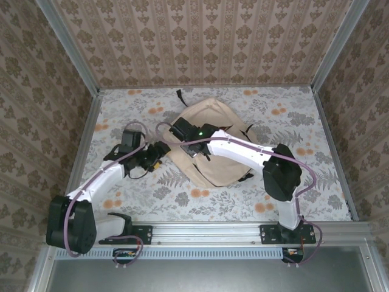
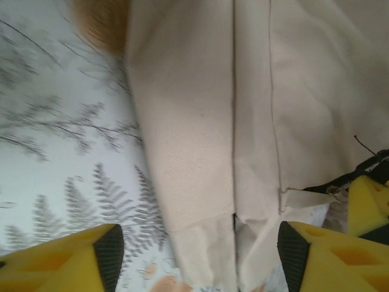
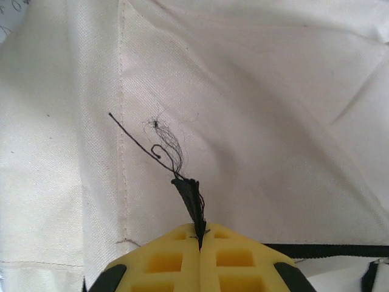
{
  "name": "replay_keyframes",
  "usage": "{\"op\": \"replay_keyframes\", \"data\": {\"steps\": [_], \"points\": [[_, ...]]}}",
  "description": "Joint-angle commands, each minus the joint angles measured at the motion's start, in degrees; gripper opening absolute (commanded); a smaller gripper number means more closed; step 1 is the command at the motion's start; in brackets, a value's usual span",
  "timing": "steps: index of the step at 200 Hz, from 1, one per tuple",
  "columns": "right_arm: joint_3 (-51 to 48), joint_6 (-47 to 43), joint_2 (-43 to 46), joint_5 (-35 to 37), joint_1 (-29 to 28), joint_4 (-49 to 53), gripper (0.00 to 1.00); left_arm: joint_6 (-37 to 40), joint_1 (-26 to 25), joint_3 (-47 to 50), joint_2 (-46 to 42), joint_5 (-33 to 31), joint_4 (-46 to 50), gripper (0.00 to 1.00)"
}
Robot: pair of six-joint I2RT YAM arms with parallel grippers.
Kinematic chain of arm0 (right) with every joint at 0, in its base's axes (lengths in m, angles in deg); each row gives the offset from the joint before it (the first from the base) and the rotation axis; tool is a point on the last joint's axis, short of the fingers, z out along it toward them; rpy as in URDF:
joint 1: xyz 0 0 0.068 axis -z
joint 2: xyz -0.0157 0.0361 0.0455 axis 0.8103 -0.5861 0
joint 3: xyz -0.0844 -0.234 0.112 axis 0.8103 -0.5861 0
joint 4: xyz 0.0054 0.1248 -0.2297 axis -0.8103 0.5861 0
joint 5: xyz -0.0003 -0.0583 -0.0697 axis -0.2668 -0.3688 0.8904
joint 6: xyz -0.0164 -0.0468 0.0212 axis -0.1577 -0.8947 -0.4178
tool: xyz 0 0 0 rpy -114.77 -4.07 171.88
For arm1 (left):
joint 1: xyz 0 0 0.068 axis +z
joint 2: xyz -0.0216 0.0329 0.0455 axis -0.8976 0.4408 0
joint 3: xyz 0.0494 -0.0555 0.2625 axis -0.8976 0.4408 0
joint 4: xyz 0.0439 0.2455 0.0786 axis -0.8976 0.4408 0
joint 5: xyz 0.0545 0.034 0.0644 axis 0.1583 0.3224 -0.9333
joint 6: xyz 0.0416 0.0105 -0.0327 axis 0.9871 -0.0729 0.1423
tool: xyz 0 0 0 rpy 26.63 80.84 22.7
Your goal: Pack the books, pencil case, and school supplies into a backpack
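Note:
The beige backpack point(image 1: 214, 115) lies flat in the middle of the table, its outer fabric showing; the left wrist view has its seamed panel point(image 2: 200, 121) and the right wrist view its creased cloth point(image 3: 261, 103). My right gripper point(image 1: 193, 149) rests on the backpack's near left part, shut point(image 3: 199, 236) on a frayed black pull tab point(image 3: 189, 198). My left gripper point(image 1: 159, 151) stands open point(image 2: 197, 249) at the backpack's left edge, its jaws wide on either side of the fabric corner. The books and the pencil case are out of view.
The table point(image 1: 292, 121) has a floral cloth and papered walls on three sides, with a metal rail point(image 1: 243, 230) along the near edge. A black strap point(image 1: 180, 94) sticks out at the backpack's far end. A black zip band point(image 3: 328, 250) runs right of my right fingers.

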Motion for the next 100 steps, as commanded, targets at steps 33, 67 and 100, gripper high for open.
{"op": "replay_keyframes", "data": {"steps": [33,67,100], "points": [[-5.61,6.15,7.2,-12.38,3.26,-6.74,0.0,-9.42,-5.93,-1.41,8.77,5.5,-18.85,0.52],[-8.56,9.31,10.18,-20.09,5.97,-9.66,0.0,-13.54,-9.86,-2.02,12.75,5.97,-27.52,0.48],[-10.16,11.31,11.3,-24.98,8.06,-11.66,0.0,-17.35,-10.83,-1.47,16.72,6.28,-34.32,0.43]]}}
